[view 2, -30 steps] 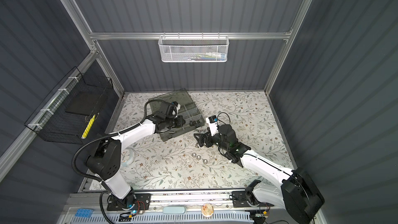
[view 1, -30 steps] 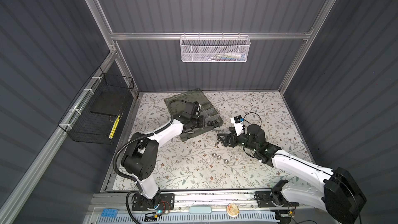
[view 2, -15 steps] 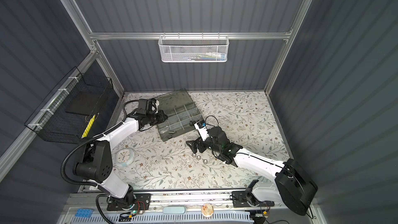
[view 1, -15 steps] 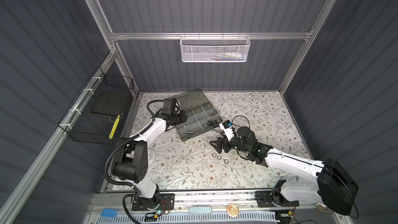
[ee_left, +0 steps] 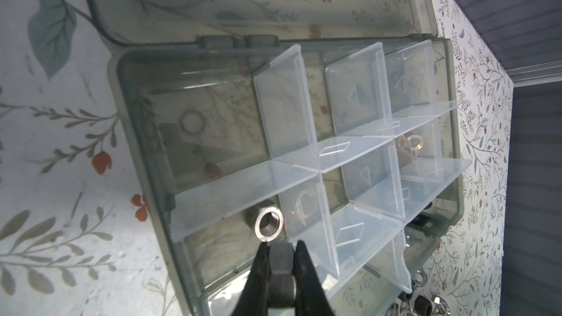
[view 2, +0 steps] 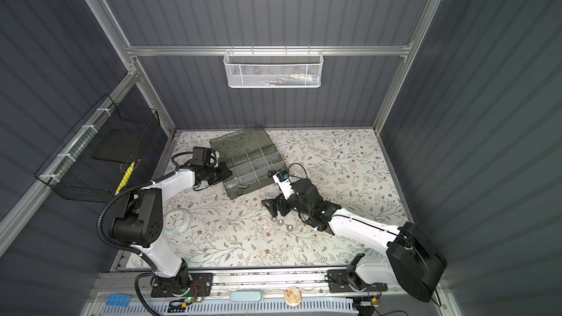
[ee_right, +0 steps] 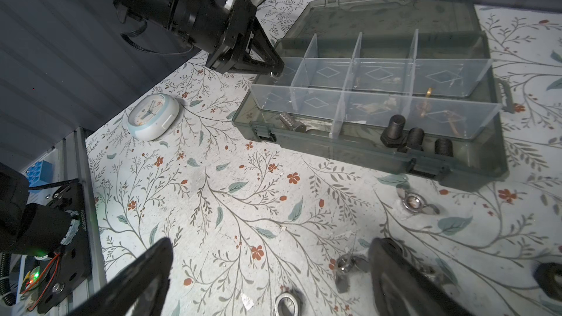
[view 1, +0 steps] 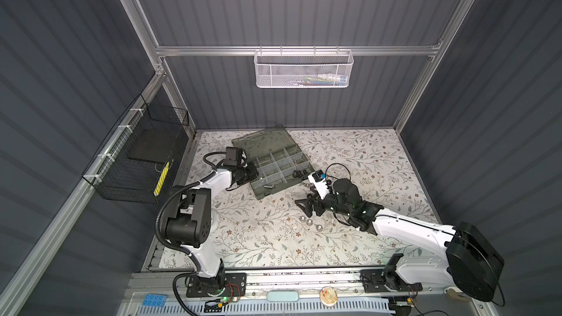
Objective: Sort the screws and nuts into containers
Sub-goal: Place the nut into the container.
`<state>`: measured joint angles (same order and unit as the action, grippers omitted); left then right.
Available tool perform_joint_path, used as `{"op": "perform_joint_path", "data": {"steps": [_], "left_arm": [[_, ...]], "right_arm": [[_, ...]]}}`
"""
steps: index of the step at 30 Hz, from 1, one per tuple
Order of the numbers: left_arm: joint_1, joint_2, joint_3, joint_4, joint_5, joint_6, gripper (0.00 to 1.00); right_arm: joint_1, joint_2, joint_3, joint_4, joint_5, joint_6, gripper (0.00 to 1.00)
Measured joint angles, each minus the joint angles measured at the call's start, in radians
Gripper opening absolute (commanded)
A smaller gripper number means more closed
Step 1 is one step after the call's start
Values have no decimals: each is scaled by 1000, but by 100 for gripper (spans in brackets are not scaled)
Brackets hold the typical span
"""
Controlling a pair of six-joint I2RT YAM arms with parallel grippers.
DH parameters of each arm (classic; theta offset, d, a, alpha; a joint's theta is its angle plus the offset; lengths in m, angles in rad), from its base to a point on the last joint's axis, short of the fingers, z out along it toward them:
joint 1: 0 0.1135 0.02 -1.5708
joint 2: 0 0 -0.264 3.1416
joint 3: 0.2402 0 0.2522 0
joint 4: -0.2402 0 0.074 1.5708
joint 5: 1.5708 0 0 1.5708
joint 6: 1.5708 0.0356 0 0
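Nut point(ee_left: 281, 264), seemingly dark, sits pinched in your left claw point(ee_left: 282, 246), now pulled back over the case's point(ee_left: 133, 123) end compartment point(ee_left: 219, 247); right claw point(ee_right: 272, 243), spread wide, has dropped over loose nuts point(view 1: 309, 222) on the table point(view 1: 365, 153).

The table point(view 1: 365, 153) has a flower cloth on top. An open grey box point(view 1: 261, 142) lies on it. So do a round white clock point(view 2: 176, 221), three silver nuts point(view 1: 309, 222) close together, and a wing nut point(ee_right: 413, 202) near the box.

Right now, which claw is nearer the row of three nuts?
Right. The right claw hangs open over the nuts; the left claw, shut on a grey hex fastener, is at the left end of the organizer case.
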<state>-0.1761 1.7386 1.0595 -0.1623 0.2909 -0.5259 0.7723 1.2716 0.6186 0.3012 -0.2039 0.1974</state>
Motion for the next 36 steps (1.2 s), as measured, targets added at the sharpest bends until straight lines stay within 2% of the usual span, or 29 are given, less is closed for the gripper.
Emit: {"op": "perform_joint_path", "data": {"steps": [21, 33, 36], "left_arm": [[0, 2, -8, 14, 10, -2, 19], [0, -3, -8, 10, 10, 0, 38], [0, -18, -8, 3, 9, -2, 40]], "right_arm": [[0, 18, 6, -11, 29, 0, 99], [0, 18, 6, -11, 36, 0, 99], [0, 18, 6, -11, 41, 1, 99]]}}
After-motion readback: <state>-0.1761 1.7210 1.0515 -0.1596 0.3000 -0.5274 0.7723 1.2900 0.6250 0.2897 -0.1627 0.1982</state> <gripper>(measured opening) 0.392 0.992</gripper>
